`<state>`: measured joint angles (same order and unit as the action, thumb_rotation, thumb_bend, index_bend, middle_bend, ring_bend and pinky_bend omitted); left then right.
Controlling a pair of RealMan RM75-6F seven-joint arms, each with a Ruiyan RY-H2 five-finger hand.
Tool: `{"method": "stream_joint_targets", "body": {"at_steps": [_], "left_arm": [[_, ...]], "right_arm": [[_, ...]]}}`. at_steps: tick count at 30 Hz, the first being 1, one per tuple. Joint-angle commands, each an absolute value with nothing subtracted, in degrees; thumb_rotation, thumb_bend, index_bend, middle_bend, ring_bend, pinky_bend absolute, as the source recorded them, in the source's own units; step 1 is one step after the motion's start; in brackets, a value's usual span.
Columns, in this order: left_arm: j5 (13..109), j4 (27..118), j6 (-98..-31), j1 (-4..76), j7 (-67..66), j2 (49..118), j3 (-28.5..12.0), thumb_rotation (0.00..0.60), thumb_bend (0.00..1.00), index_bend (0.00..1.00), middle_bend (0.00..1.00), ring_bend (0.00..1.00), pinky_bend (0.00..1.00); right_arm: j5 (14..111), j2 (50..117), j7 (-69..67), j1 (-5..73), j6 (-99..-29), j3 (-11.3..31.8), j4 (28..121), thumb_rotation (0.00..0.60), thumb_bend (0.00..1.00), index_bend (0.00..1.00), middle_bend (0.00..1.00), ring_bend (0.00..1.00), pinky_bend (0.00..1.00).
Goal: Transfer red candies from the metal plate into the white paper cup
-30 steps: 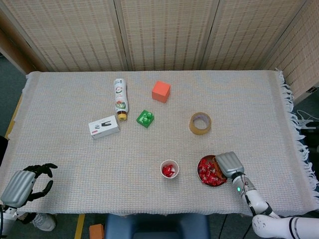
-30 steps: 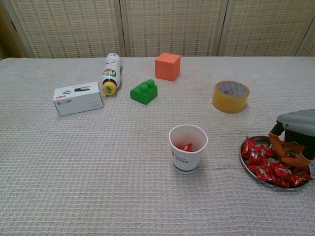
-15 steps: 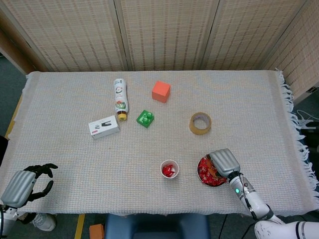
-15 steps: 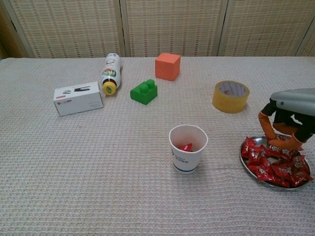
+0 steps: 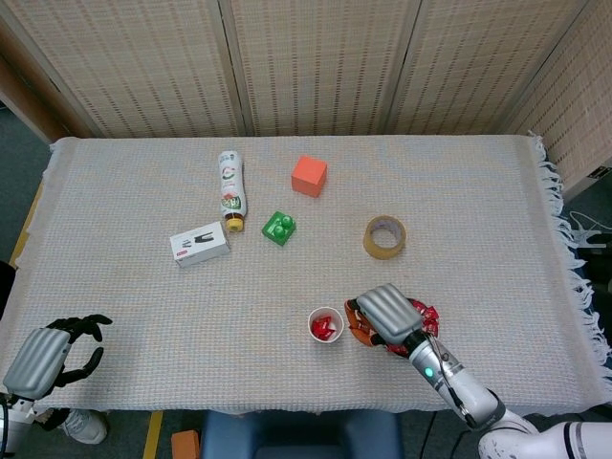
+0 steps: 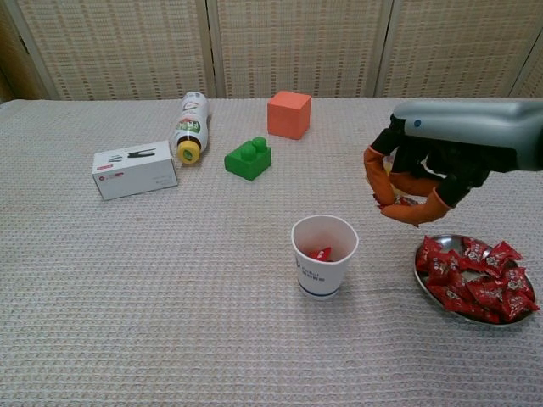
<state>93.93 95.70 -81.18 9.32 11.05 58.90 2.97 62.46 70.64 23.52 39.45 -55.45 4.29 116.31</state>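
The white paper cup (image 5: 325, 324) (image 6: 323, 254) stands near the table's front edge with red candy (image 6: 321, 253) inside. To its right lies the metal plate (image 6: 422, 278) piled with red candies (image 6: 475, 284). My right hand (image 5: 382, 314) (image 6: 424, 174) hovers in the air between plate and cup, just right of and above the cup's rim. Its orange-tipped fingers are curled in with thumb and fingertips pinched together on a red candy, which they mostly hide. My left hand (image 5: 38, 359) hangs off the table's front left corner, fingers loosely apart and holding nothing.
Farther back on the woven cloth are a tape roll (image 5: 384, 236), an orange cube (image 5: 309, 176), a green brick (image 5: 278, 228), a lying bottle (image 5: 230, 189) and a small white box (image 5: 199, 244). In the chest view my right hand covers the tape roll.
My right hand rose out of the metal plate with its fingers already closed and travelled left toward the cup. The left hand stayed put.
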Motion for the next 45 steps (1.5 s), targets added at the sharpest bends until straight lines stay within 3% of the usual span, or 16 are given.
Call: {"method": "stream_joint_targets", "body": {"at_steps": [1,9,14,22,32,37,45], "left_arm": [[93.87,95.64,-81.19,9.32,11.09,58.93,2.94,0.600,0.43,0.30,0.48,0.40,0.41],[93.68,95.54,-81.15,9.31,11.40,58.90,2.90,0.600,0.43,0.30,0.48,0.40,0.42],[93.77,95.48,-81.16,9.34,11.49,58.87,2.90,0.600,0.43,0.30,0.48,0.40,0.41],[93.89,95.55,-80.98,9.45,11.33,58.95,2.95,0.600,0.43,0.30,0.48,0.40,0.41],[93.69,95.50,-81.17,9.33,11.62,58.86,2.89,0.600,0.43,0.30,0.48,0.40,0.41],[94.06,95.63,-81.15,9.38,11.35,58.81,3.03,0.600,0.43,0.30,0.48,0.40,0.41],[94.02,95.74,-81.24,9.32,11.08,58.83,3.02,0.600,0.43,0.30,0.48,0.40,0.41]], "right_arm": [[61.04,73.49,23.26,41.04,-53.89,5.16,113.64,0.600,0.32,0.77,0.88,0.78,1.00],[60.19,77.56,21.41,43.12,-51.84,6.20,109.89,0.600,0.32,0.74,0.88,0.78,1.00],[60.96,77.16,20.08,43.19,-51.36,5.90,109.74,0.600,0.32,0.63,0.88,0.78,1.00],[62.00,75.71,19.04,42.67,-51.95,5.29,110.10,0.600,0.21,0.48,0.88,0.78,1.00],[64.07,72.02,19.43,40.15,-54.37,2.73,110.89,0.600,0.20,0.45,0.88,0.78,1.00],[59.25,71.75,25.36,38.92,-56.47,0.57,108.54,0.600,0.20,0.43,0.88,0.78,1.00],[46.70,71.89,29.34,41.21,-51.96,-0.51,104.84,0.600,0.13,0.27,0.88,0.77,1.00]]}}
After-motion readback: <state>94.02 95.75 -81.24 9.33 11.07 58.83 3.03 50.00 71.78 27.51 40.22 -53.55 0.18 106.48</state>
